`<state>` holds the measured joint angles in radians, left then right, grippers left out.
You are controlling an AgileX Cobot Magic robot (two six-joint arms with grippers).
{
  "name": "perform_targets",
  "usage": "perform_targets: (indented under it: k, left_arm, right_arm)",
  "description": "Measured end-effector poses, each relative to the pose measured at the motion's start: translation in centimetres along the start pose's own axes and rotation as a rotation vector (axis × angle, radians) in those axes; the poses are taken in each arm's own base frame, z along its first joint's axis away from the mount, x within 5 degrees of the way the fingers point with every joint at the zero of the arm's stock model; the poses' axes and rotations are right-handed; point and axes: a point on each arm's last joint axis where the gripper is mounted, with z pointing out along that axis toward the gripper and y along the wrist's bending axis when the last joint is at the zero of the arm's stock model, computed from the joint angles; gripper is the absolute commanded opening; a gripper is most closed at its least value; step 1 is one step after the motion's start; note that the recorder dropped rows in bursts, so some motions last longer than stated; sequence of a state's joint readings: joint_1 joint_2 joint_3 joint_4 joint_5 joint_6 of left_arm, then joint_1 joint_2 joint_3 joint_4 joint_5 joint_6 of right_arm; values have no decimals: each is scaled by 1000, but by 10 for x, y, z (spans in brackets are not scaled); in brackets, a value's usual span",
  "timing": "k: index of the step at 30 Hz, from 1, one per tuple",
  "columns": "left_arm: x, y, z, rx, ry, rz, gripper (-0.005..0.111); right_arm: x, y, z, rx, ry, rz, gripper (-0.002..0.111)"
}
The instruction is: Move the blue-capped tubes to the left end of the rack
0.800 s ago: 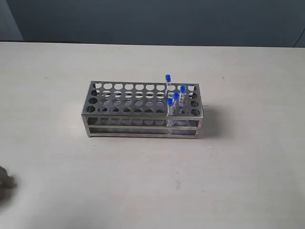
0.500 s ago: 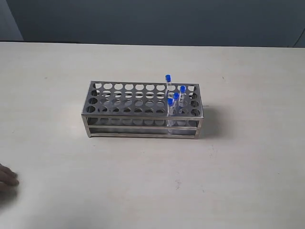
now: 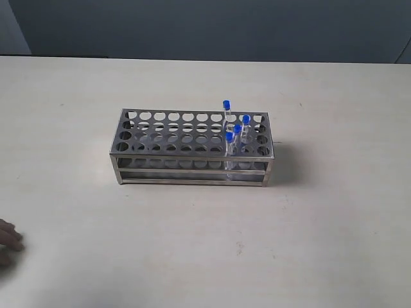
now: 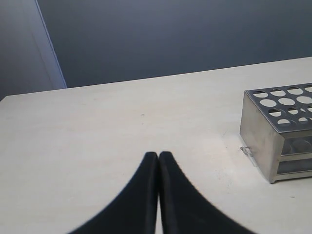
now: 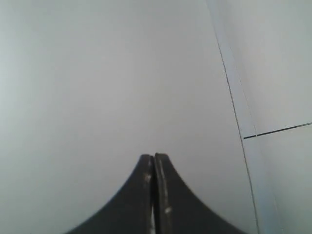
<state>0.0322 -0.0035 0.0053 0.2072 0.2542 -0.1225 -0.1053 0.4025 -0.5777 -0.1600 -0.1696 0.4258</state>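
Observation:
The silver rack point(image 3: 180, 158) stands in the middle of the table. Several blue-capped tubes point(image 3: 237, 130) stand upright in holes near its right end, one of them point(image 3: 226, 106) in the back row. A person's hand point(image 3: 8, 239) just shows at the left edge of the exterior view, far from the rack. In the left wrist view the left gripper point(image 4: 158, 155) is shut and empty over bare table, with the rack's left end point(image 4: 261, 136) off to one side. The right gripper point(image 5: 154, 157) is shut and empty, facing a plain pale surface. It does not show in the exterior view.
The beige table point(image 3: 308, 244) spreads wide around the rack. A dark blue-grey wall point(image 3: 205, 25) runs behind the table's far edge. A thin dark seam point(image 5: 278, 130) crosses the pale surface in the right wrist view.
The person's hand at the exterior view's left edge has shifted slightly. The rack and tubes have not moved.

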Motion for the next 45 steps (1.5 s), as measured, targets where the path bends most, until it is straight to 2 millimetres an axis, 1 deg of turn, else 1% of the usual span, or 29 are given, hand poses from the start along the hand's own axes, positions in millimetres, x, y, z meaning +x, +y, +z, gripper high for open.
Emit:
perform_targets:
  k: [2, 3, 4, 5, 7, 8, 9, 10, 11, 12, 13, 15, 17, 20, 23, 26, 29, 37, 45]
  left_arm:
    - [0, 0, 0, 0, 0, 0, 1]
    - [0, 0, 0, 0, 0, 0, 1]
    - [0, 0, 0, 0, 0, 0, 1]
    - [0, 0, 0, 0, 0, 0, 1]
    - [0, 0, 0, 0, 0, 0, 1]
    - [0, 0, 0, 0, 0, 0, 1]
    - [0, 0, 0, 0, 0, 0, 1]
    - [0, 0, 0, 0, 0, 0, 1]
    - [0, 0, 0, 0, 0, 0, 1]
    - [0, 0, 0, 0, 0, 0, 1]
    - [0, 0, 0, 0, 0, 0, 1]
    - [0, 0, 0, 0, 0, 0, 1]
    - [0, 0, 0, 0, 0, 0, 1]
    - [0, 0, 0, 0, 0, 0, 1]
    - [0, 0, 0, 0, 0, 0, 1]
    - [0, 0, 0, 0, 0, 0, 1]
    - [0, 0, 0, 0, 0, 0, 1]
    - [0, 0, 0, 0, 0, 0, 1]
    - [0, 0, 0, 0, 0, 0, 1]
  right_arm:
    - [-2, 3, 38, -16, 70, -72, -1]
    - [1, 4, 56, -26, 111, -77, -1]
    - [6, 6, 69, -44, 149, -95, -1]
    - [17, 10, 87, -75, 206, -90, -1]
    - [38, 22, 106, -156, 286, -113, -1]
    - [58, 31, 117, -222, 347, -143, 2]
    - [73, 42, 122, -289, 390, -162, 5]
    - [89, 52, 127, -351, 430, -186, 13]
    - [115, 66, 131, -436, 496, -223, 19]
    - [132, 75, 133, -491, 533, -235, 27]
    - [153, 86, 134, -547, 585, -243, 35]
    - [192, 99, 134, -614, 687, -253, 46]
    - [227, 107, 133, -645, 780, -258, 50]
    - [261, 111, 131, -655, 870, -241, 50]
    - [281, 113, 129, -676, 906, -196, 50]
    - [293, 115, 127, -687, 927, -145, 50]
    - [297, 117, 125, -702, 945, -127, 50]
    - [301, 123, 120, -783, 954, -72, 50]
    - [324, 128, 108, -820, 1031, -93, 50]
